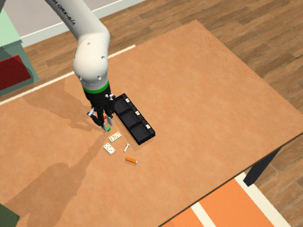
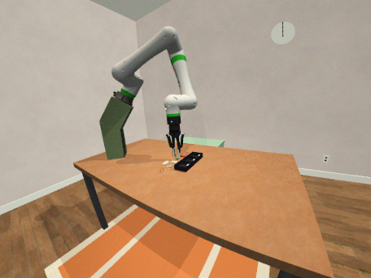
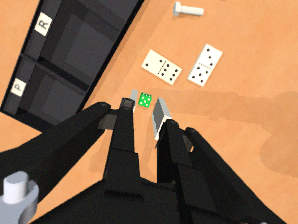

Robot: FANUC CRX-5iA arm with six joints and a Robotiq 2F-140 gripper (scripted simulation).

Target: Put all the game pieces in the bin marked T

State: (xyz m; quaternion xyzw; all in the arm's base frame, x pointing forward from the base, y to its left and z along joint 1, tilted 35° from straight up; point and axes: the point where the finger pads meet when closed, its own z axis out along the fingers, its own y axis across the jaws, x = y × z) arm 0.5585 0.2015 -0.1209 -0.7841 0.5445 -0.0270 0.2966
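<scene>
While the top view shows the fingertips reaching down, the wrist view shows the claw (image 3: 144,111) poised low over a green die (image 3: 145,100), fingers part-way closed with a narrow gap and nothing between them; the die lies on the table (image 1: 199,83) just beyond the tips. Whether the pads touch the die cannot be told.

Two white dominoes (image 3: 161,66) (image 3: 205,64) lie just past the die, near each other but apart. A white bolt (image 3: 188,9) lies farther on. The top view shows the orange cylinder (image 1: 131,160) beyond the bolt, and a scrap of red (image 1: 105,117) beside the fingers, mostly hidden.

Black three-compartment bin tray (image 1: 141,137) stands close to the claw's side. Wrist view reads labels "R" (image 3: 44,24) and "P" (image 3: 18,87) on two compartments; the third label is out of that view and unreadable from above. Arm casing carries partial lettering "CRX" (image 1: 64,8).

Exterior view adds a wall clock (image 2: 282,32), a wall socket (image 2: 325,158) and an orange striped rug (image 2: 138,252) under the table.
</scene>
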